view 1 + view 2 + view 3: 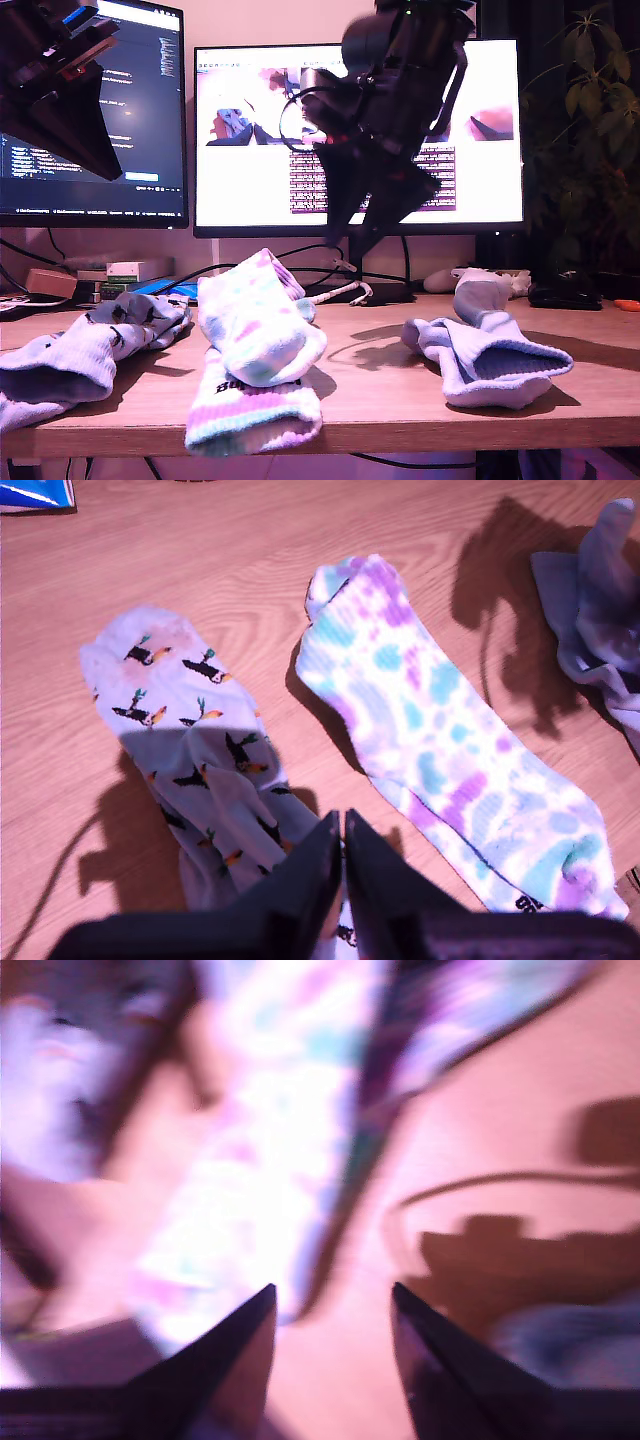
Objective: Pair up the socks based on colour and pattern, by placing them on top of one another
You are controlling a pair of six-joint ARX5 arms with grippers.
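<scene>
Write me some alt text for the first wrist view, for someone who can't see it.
Two socks lie flat and apart on a wooden table: a pale bird-print sock and a pink-mint tie-dye sock. My first gripper hangs above them with its dark jaws together, holding nothing. A crumpled lavender sock shows at the edge.

Pink-mint tie-dye sock, white toucan-print sock, plain lavender sock.

Tie-dye socks sat stacked mid-desk, bird-print sock lay toward the exterior view's left, plain lavender ones crumpled toward its right.
</scene>
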